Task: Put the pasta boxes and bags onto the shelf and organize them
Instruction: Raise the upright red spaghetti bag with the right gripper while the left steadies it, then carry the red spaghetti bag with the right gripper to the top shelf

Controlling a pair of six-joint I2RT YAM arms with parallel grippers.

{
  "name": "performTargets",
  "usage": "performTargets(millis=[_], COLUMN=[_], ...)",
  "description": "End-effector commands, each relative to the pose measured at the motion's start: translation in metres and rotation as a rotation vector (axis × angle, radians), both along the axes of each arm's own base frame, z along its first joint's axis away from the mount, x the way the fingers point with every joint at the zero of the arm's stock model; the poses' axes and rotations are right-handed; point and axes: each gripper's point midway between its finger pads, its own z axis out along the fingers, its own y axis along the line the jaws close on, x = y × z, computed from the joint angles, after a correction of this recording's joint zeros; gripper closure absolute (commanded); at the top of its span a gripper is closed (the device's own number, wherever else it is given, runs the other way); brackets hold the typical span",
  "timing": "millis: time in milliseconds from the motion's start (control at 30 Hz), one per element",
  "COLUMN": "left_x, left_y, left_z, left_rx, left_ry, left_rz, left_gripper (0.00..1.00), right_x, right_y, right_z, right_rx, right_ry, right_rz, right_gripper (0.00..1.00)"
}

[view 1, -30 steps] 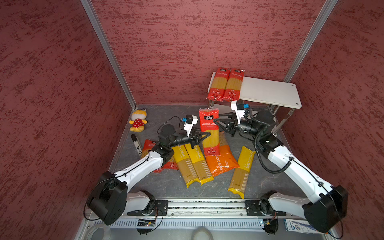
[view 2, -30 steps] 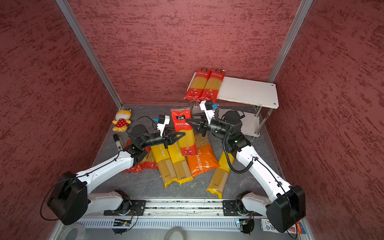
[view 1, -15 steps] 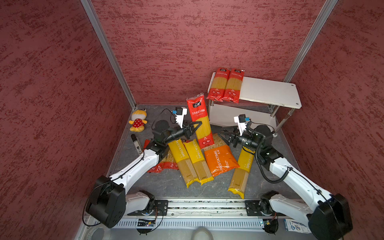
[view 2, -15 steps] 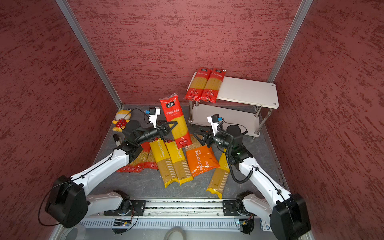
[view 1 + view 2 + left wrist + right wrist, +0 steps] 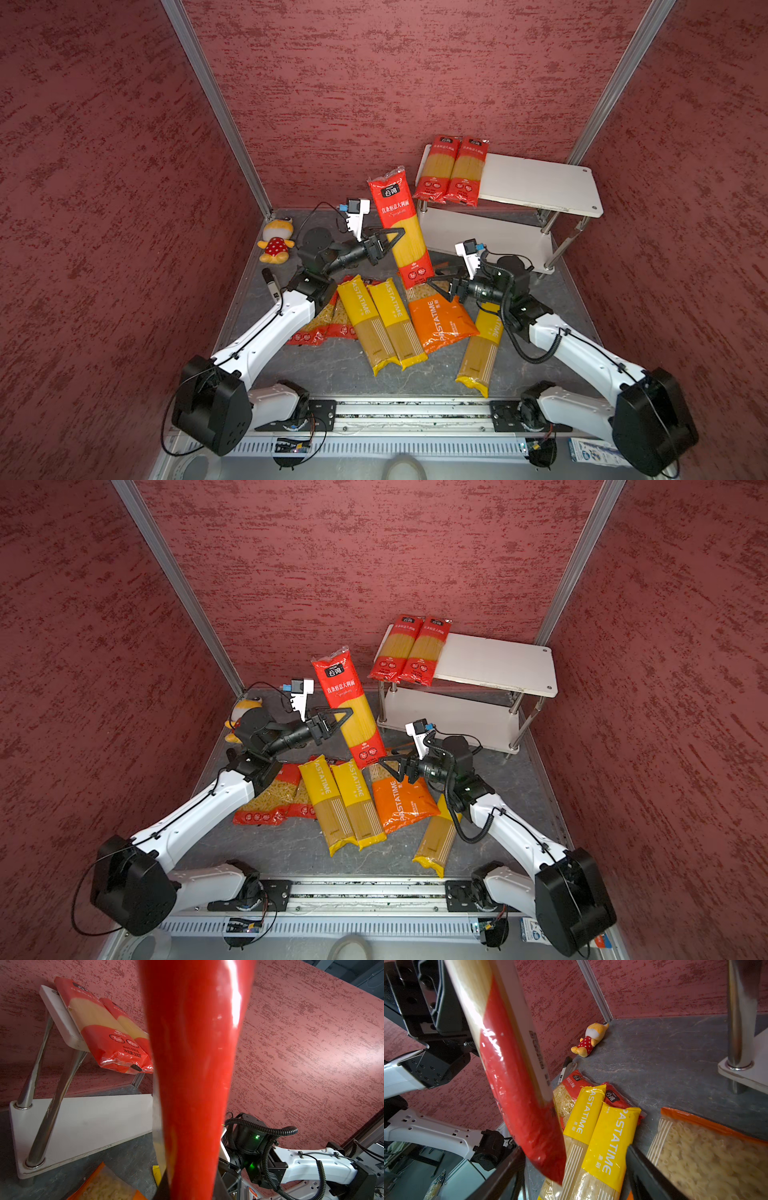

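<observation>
Nearest my base, two long yellow PASTATIME spaghetti bags (image 5: 365, 320) lie side by side and touching on the dark grey surface (image 5: 332, 365). A third yellow bag (image 5: 482, 345) lies off to the right, partly under my right arm. Between them the wide orange plastic pasta bag (image 5: 444, 322) lies flat. To the left, two short red curly-pasta bags (image 5: 266, 800) sit partly under my left arm.

Over the orange bag my right gripper (image 5: 438, 279) hangs released, jaws spread wide and gripping nothing, just beside the low end of the long red spaghetti bag (image 5: 399, 224). That bag is up in the air, nearly upright with a tilt, and my left gripper (image 5: 392, 243) is clenched across its clear middle.

Beyond it stands the two-tier shelf of white boards and chrome posts (image 5: 536, 183). Two more red spaghetti bags (image 5: 434, 174) lie side by side on the left end of its top board, their near ends overhanging the front edge.
</observation>
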Motion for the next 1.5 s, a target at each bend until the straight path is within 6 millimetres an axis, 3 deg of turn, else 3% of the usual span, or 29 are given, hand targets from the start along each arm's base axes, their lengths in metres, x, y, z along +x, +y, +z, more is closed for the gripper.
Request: performTargets(millis=[0, 233, 367, 600, 700, 800, 1133, 1333, 1467], left_x=[-0.021, -0.021, -0.018, -0.014, -0.007, -0.001, 0.014, 0.012, 0.011], left_y=[0.0, -0.009, -0.009, -0.008, -0.003, 0.003, 0.021, 0.029, 0.032], left_z=[0.05, 0.048, 0.047, 0.041, 0.038, 0.036, 0.026, 0.014, -0.001], left_rx=[-0.088, -0.09, -0.094, -0.093, -0.098, -0.117, -0.138, -0.131, -0.12], left_ry=[-0.141, -0.132, -0.128, -0.09, -0.069, -0.038, 0.032, 0.049, 0.084], left_rz=[-0.05, -0.072, -0.064, -0.062, -0.034, -0.008, 0.081, 0.125, 0.147], left_gripper=[1.0, 1.0, 1.0, 1.0, 0.97, 0.87, 0.43, 0.38, 0.37], right_x=[-0.002, -0.005, -0.009, -0.013, -0.016, -0.018, -0.003, 0.006, 0.025], right_y=[0.01, 0.025, 0.031, 0.032, 0.032, 0.031, -0.001, -0.018, -0.039], right_z=[0.026, 0.044, 0.052, 0.048, 0.056, 0.067, 0.135, 0.186, 0.214], right_rx=[0.059, 0.104, 0.137, 0.113, 0.151, 0.183, 0.368, 0.403, 0.382], right_ry=[-0.059, -0.078, -0.076, -0.08, -0.091, -0.108, -0.173, -0.197, -0.16], right_rz=[0.05, 0.106, 0.148, 0.17, 0.181, 0.185, 0.068, 0.002, -0.133], right_gripper=[0.26, 0.36, 0.52, 0.82, 0.88, 0.95, 1.0, 1.0, 1.0])
